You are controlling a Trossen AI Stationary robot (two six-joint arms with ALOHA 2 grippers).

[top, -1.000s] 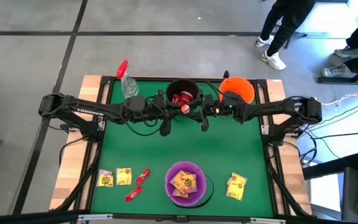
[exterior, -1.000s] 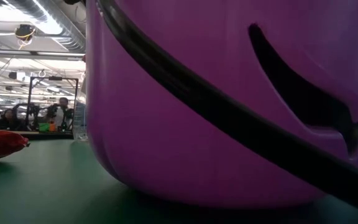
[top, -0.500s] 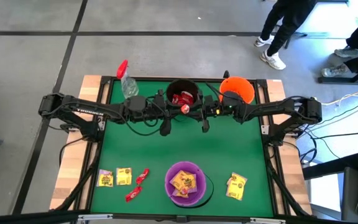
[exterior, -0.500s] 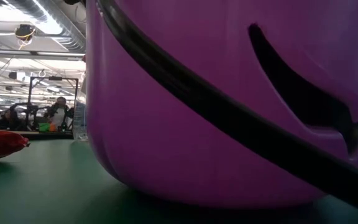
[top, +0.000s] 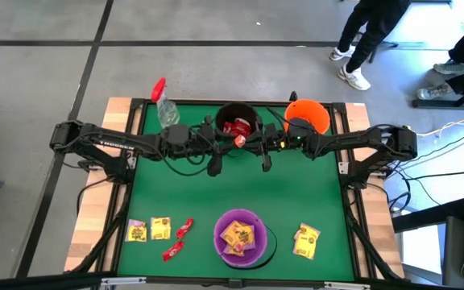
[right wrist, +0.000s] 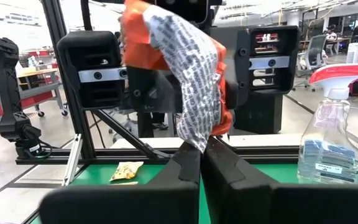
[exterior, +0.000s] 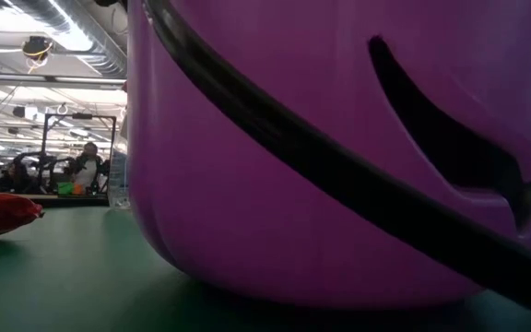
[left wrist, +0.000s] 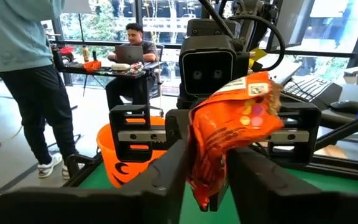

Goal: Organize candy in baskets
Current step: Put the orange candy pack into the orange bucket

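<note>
Orange-red packet [top: 239, 141] pinched by shut right claw [right wrist: 201, 155] | left claw [left wrist: 207, 180] parted around it | black bucket [top: 237, 122] beneath | spray bottle [top: 166, 107], orange bucket [top: 308, 117] flanking

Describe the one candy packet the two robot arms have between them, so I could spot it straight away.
Look at the far side of the green table, where the black bucket stands between the spray bottle and the orange bucket. Just in front of it, the left gripper and right gripper meet. The orange-red packet pinched there is the only candy off the table and outside a bucket.
</note>
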